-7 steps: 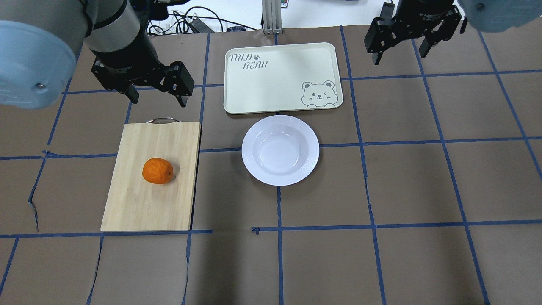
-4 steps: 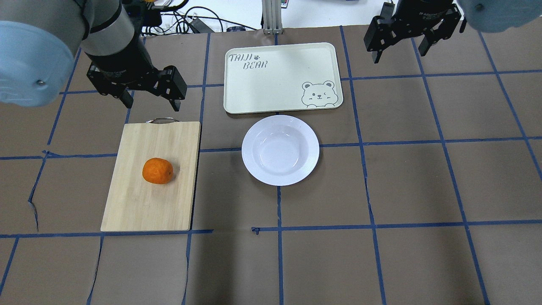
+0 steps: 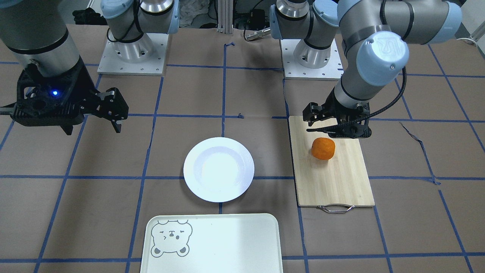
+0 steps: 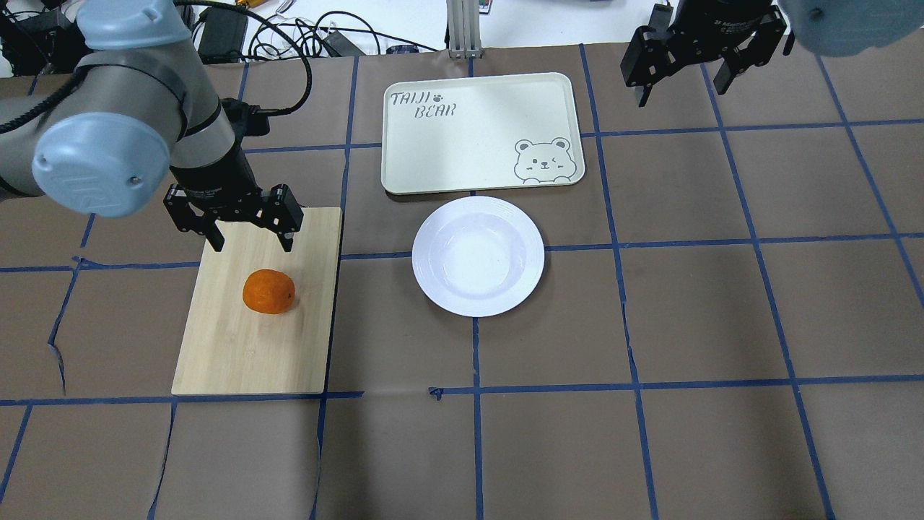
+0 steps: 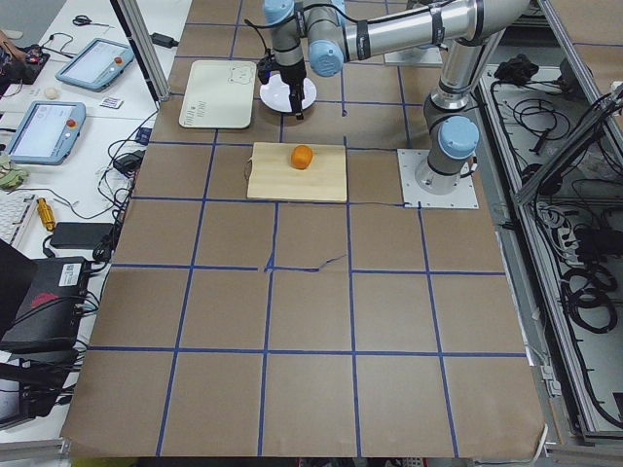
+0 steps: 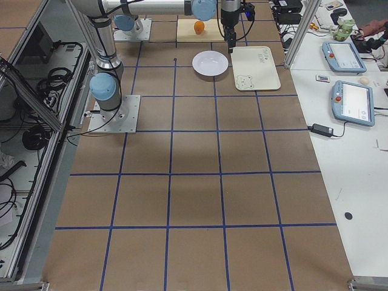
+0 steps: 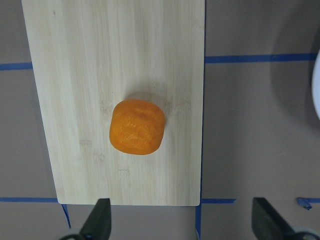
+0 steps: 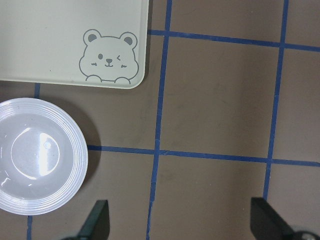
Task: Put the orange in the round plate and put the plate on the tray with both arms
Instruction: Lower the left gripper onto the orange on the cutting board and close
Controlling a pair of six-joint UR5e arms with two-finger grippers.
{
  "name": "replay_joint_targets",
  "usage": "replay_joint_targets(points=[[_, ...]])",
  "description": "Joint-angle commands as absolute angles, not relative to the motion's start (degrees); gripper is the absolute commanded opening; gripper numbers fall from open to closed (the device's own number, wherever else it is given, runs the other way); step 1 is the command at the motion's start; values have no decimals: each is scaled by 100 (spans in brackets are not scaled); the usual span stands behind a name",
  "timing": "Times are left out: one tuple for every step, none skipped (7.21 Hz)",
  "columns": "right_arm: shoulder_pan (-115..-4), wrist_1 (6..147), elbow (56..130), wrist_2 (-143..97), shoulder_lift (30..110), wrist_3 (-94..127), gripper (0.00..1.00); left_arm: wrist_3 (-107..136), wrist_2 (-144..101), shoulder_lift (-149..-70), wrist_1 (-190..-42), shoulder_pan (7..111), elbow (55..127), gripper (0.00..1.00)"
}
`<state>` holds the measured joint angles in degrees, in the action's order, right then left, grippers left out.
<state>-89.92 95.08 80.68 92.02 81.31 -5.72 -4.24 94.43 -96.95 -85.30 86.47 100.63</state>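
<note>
The left pincer [image 4: 251, 242] hangs wide open, roughly over the orange [image 4: 268, 291]. The fruit rests on the cutting board [image 4: 245, 347], well apart from the round plate [image 4: 427, 283] and tray [image 4: 476, 137]. The right pincer [image 4: 682, 94] hovers wide open beside the tray. Alignment is hard to judge, and an off-centre squeeze could roll the orange away.

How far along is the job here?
Nothing is done yet: the orange lies on the cutting board, and the round plate sits empty beside the tray. In hand: the left tool hovers open above the board, short of the orange; the right tool hangs open, away from the plate. Left: orange into the plate, then the plate onto the tray.
</note>
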Motion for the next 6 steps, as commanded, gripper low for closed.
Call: replay_joint_targets(points=[[-9000,9510,8068,9193,8139,-571,100,-492,9589,-10132,-8499,8587,10239,100],[-9000,9518,8068,9167,8130,-571,100,-501,9754,-10343,-8403,8587,10187,100],[-9000,9519,8068,9167,8130,-571,100,-597,9947,-10614,-8368,8587,10239,100],[-9009,9519,8068,9167,8130,-571,100,-598,10019,-10852,-8376,8587,10170,100],[-9000,9510,8068,9167,8130,-571,100,-615,10054,-11037,-8298,8587,10152,100],[-9009,9518,8068,9167,8130,-571,100,-615,10281,-11196,-8201,8587,10134,100]])
